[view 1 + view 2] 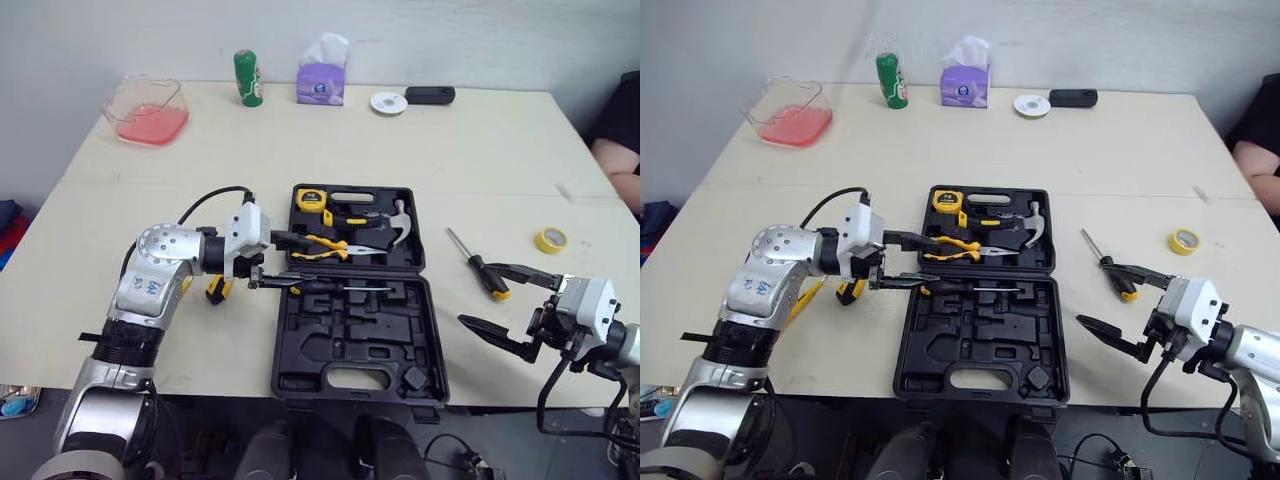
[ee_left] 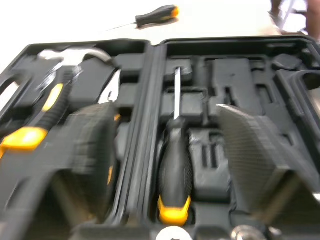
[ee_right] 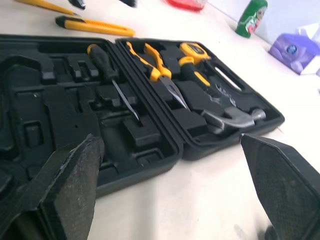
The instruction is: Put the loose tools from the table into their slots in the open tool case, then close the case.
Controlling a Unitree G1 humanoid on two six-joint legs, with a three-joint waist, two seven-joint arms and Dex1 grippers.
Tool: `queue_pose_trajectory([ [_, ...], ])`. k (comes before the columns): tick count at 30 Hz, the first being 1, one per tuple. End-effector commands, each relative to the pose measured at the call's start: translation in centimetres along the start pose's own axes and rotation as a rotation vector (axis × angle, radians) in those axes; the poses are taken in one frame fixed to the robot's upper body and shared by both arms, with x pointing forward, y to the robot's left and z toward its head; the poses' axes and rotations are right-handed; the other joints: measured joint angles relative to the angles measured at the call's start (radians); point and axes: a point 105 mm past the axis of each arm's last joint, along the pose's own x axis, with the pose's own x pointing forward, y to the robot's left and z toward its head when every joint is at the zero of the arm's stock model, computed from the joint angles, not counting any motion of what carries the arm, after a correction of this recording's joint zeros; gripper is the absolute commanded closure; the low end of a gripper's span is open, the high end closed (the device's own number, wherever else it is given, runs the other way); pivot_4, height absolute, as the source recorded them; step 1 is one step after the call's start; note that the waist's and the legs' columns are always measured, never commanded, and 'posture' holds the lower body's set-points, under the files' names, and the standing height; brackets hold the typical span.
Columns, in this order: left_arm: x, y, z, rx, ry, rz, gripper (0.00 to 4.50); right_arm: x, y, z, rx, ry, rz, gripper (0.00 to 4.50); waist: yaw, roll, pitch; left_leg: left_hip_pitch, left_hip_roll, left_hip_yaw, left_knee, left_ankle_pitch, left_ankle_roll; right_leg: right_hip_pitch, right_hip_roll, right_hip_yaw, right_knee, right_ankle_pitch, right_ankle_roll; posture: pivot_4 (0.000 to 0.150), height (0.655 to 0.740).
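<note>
We are holding our left pincer [image 1: 293, 262] at the left edge of the open black plastic tool case [image 1: 350, 340] in the middle of the head-camera frame. Its two fingers are spread apart on either side of the black-handled, yellow-capped screwdriver [image 2: 175, 170], which is lying in a slot along the top of the case's lower half. In the lower right of the frame our right pincer [image 1: 476, 293] is hovering over the pale surface [image 1: 480, 160] with its fingers spread wide, just beside a second black-and-yellow screwdriver [image 1: 470, 258] lying loose to the right of the case.
</note>
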Motion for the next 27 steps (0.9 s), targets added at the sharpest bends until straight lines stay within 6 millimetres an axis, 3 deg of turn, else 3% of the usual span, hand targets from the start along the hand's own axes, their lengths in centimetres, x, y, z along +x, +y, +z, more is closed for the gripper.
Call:
queue_pose_trajectory([
  [1,0.4,-0.3,0.7,0.04,-0.064,-0.001,3.01,-0.6,-0.4,1.1,-0.054,-0.013,-0.016,0.0,0.005,0.0,0.0,0.0,0.0,0.0,0.0,0.0,0.0,0.0,0.0,0.0,0.0,0.0,0.0,0.15,0.74],
  [4,1.4,-0.4,-0.2,0.03,-0.049,0.024,4.28,-0.7,-0.1,1.0,-0.046,-0.006,-0.01,0.0,0.005,0.0,0.0,0.0,0.0,0.0,0.0,0.0,0.001,0.0,0.0,0.0,-0.001,0.0,0.001,0.15,0.74],
  [5,1.8,-0.5,-0.4,0.013,-0.048,0.016,4.46,-0.7,-0.1,0.9,-0.044,-0.005,-0.011,0.0,0.004,0.0,0.0,0.0,0.0,0.0,0.0,0.0,0.001,0.0,0.0,0.0,-0.001,0.0,0.001,0.15,0.74],
  [13,5.1,-0.4,-1.9,0.022,0.046,0.02,4.46,-0.5,-0.1,0.9,-0.041,-0.007,-0.008,0.0,-0.001,0.0,0.0,0.0,0.0,0.001,0.0,0.0,0.001,0.0,0.001,0.0,0.0,0.001,0.001,0.15,0.74],
  [27,6.2,-1.5,-5.7,-0.071,0.226,-0.023,4.46,-0.6,0.0,0.6,-0.037,-0.007,-0.029,0.0,-0.001,0.0,0.0,0.001,0.0,0.001,0.0,0.0,0.001,0.002,0.0,0.0,-0.001,0.001,0.001,0.15,0.74],
])
